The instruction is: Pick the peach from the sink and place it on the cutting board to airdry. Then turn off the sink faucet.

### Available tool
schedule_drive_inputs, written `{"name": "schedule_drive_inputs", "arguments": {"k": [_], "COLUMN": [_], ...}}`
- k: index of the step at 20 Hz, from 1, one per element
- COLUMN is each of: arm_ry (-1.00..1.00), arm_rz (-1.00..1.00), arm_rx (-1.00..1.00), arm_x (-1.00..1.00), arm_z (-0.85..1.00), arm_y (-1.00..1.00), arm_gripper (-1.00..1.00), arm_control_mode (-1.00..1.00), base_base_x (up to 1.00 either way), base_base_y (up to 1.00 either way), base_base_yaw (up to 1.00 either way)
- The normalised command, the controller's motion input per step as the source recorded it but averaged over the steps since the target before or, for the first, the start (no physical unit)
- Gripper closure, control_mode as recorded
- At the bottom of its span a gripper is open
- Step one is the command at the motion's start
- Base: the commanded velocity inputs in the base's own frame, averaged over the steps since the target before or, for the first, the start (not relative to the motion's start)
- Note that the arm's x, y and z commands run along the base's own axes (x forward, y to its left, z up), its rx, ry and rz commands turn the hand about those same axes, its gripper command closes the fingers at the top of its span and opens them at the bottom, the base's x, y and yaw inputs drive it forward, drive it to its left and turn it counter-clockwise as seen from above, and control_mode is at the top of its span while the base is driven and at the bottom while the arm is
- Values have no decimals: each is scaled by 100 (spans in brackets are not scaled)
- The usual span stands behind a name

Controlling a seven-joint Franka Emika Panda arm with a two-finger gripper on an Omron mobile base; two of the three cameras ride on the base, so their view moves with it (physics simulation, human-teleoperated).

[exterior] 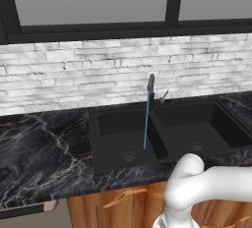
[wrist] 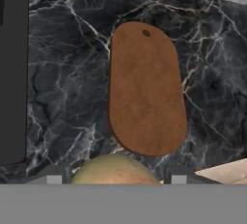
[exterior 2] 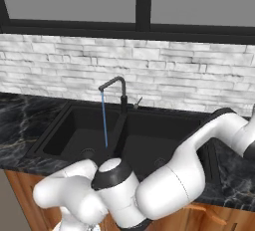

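water stream (exterior 2: 104, 120) from sink faucet (exterior 2: 121, 91)

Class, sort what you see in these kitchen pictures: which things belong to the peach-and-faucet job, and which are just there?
Part of the job:
- peach, held in the gripper
- cutting board, bare, on the counter
- sink
- sink faucet, water running

Just there:
- black marble counter
- white brick backsplash
- window
- wooden cabinet fronts

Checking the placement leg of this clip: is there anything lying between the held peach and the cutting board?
Nothing visible does. In the hand view the peach sits between the gripper fingertips, and the cutting board lies bare on the marble counter just ahead.
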Motion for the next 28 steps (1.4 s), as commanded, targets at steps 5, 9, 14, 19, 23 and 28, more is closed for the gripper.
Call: {"name": "schedule_drive_inputs", "arguments": {"k": [5, 9, 14, 19, 23, 28], "arm_ry": [0, 5, 4, 3, 4, 4], "arm_rz": [0, 0, 0, 0, 0, 0], "arm_rx": [3, 4, 6, 9, 6, 7], "arm_x": [18, 18, 15, 10, 14, 14], "arm_z": [-21, -27, -29, -28, -27, -24], "arm_y": [-28, -22, -22, -26, -24, -24], "arm_gripper": [100, 100, 100, 100, 100, 100], "arm_control_mode": [-100, -100, -100, -100, -100, -100], "base_base_x": [0, 0, 0, 0, 0, 0], "base_base_y": [0, 0, 0, 0, 0, 0], "base_base_yaw": [0, 0, 0, 0, 0, 0]}}
